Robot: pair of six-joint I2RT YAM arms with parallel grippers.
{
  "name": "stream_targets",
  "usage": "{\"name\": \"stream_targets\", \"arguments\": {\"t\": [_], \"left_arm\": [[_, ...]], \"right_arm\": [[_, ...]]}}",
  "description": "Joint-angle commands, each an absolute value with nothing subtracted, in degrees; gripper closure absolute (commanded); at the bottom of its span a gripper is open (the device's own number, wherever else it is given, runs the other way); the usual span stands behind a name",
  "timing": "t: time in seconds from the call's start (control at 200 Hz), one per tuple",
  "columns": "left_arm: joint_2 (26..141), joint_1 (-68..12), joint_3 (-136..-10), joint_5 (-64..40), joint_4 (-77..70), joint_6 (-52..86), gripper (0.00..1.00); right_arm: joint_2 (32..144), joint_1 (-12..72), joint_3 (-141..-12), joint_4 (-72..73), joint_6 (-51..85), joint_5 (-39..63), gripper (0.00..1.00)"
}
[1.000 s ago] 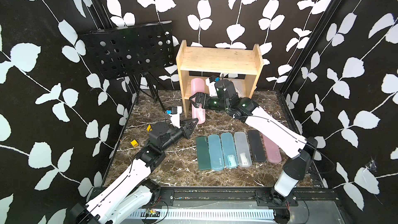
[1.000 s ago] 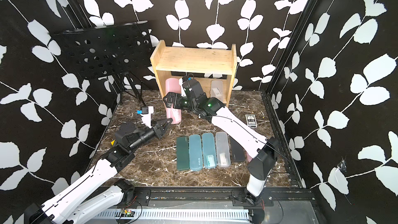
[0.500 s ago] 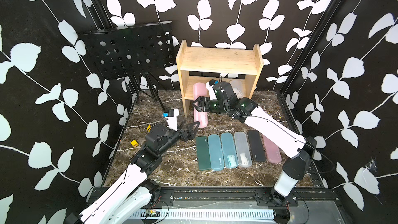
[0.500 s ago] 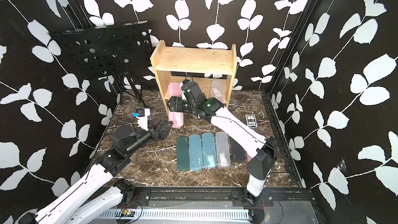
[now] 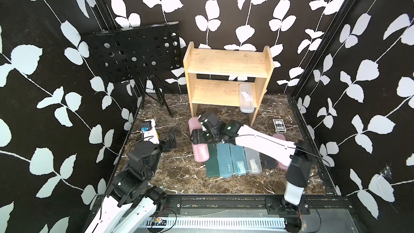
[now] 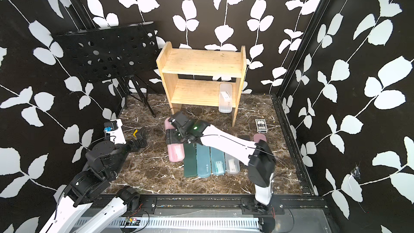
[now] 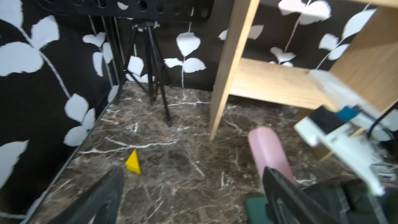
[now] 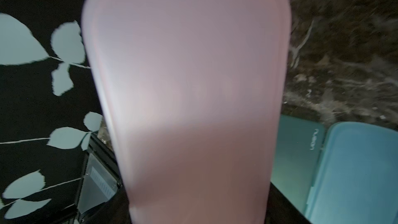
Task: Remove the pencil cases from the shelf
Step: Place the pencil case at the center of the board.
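At centre frame in a top view: right gripper point(image 5: 198, 137), clamped across a pink rounded-end plastic pencil case point(image 5: 201, 154), just left of a row on the brown marbled worktop point(image 5: 179, 175). Row, left to right: dark green case point(image 5: 211, 164), teal case point(image 5: 224, 161), second teal case point(image 5: 238, 162), frosted clear case point(image 5: 253, 163), black case point(image 5: 267, 161), second pink case point(image 5: 279, 137).

Upper centre: light wooden two-tier shelf point(image 5: 226, 62); second frosted clear case point(image 5: 246, 98) on lower tier, right end, overhanging the front.

Lower left: left gripper point(image 7: 192, 172), jaws wide, empty, near a small yellow triangular block point(image 7: 134, 164).
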State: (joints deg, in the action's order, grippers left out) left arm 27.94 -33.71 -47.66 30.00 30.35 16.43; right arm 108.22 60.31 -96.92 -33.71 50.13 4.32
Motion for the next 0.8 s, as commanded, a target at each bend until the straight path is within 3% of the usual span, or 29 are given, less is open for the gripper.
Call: {"name": "stream_targets", "arguments": {"t": [0.0,0.795], "left_arm": [[29.0,-33.9,-48.4,33.3,35.4,15.6,0.01],[28.9,-33.8,-40.1,23.6,33.5,20.9,0.01]], "right_arm": [[112.3,62.2,-101.8,-33.9,54.0,1.3,0.27],[130.1,64.4,-114.1,-45.4,59.2,-6.4,0.23]]}}
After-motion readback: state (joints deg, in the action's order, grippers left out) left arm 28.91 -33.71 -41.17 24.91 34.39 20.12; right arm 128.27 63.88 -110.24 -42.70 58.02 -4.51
